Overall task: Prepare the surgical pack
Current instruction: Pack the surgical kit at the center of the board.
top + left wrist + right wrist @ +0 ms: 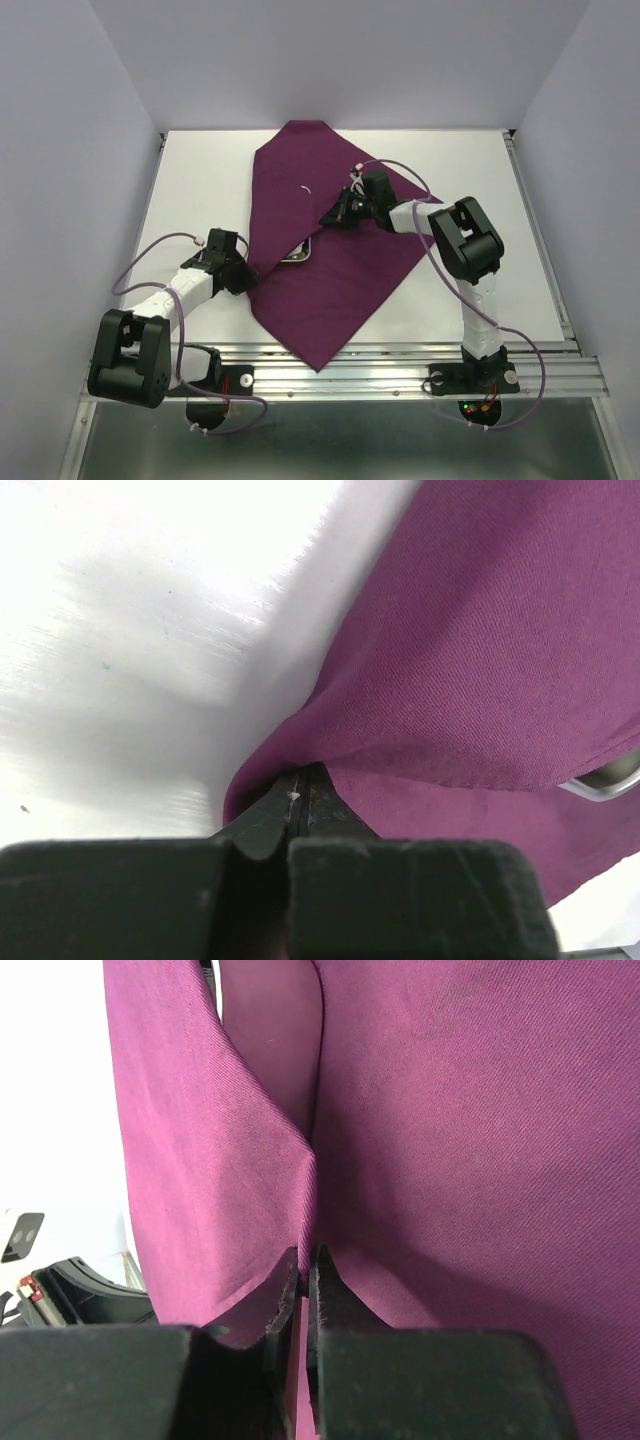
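The surgical pack is a large deep-purple cloth (pixel 330 290) lying over the middle of the table, partly folded over itself. My left gripper (pixel 243 272) is shut on the cloth's left edge, low at the table; in the left wrist view the gripper (pixel 300 780) pinches a fold of the cloth (pixel 480 660). My right gripper (pixel 335 214) is shut on a raised fold near the cloth's middle; in the right wrist view the gripper (pixel 308 1260) has cloth (pixel 460 1160) between its tips.
A shiny steel tray (pixel 299 254) peeks out from under a cloth flap between the grippers; its rim shows in the left wrist view (pixel 608 780). A small white speck (pixel 305 187) lies on the cloth. White table (pixel 190 190) surrounds the cloth, with walls on three sides.
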Controlling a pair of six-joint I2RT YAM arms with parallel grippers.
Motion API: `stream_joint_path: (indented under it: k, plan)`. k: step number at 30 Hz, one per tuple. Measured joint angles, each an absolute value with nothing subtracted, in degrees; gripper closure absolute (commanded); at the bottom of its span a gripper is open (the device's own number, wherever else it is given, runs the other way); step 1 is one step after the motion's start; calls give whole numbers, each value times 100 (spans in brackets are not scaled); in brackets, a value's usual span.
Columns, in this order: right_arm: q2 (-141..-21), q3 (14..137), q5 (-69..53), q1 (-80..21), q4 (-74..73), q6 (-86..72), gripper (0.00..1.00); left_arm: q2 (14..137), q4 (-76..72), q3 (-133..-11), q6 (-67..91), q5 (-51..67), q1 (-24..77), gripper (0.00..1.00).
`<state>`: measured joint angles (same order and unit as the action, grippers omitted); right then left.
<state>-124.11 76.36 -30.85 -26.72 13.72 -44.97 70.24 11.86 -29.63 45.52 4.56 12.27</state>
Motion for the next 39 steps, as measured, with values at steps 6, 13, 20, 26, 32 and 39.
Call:
stream_joint_path:
  k: [6,13,20,26,32,39]
  plan:
    - [-12411,7636,-3085,-2622,1369,-4484,99,6442,1605,-2978,4600,183,1243,100]
    - [-12411,7636,-3085,-2578,1365,-4480,99,5249,1758,-3002,4729,-202,1238,100]
    - [-12411,7636,-3085,-2578,1337,-4473,99,6335,1466,-3000,4742,-148,1238,100]
    - [-12411,7638,-3085,-2578,1321,-4477,99,7091,956,-3004,4687,-32,1238,100]
    - [-12411,7638,-3087,-2576,1286,-4477,99,7373,766,-3105,4657,40,1238,100]
    - [-12411,7642,-3085,-2571,1247,-4475,99,6254,1332,-3105,4672,-123,1238,100]
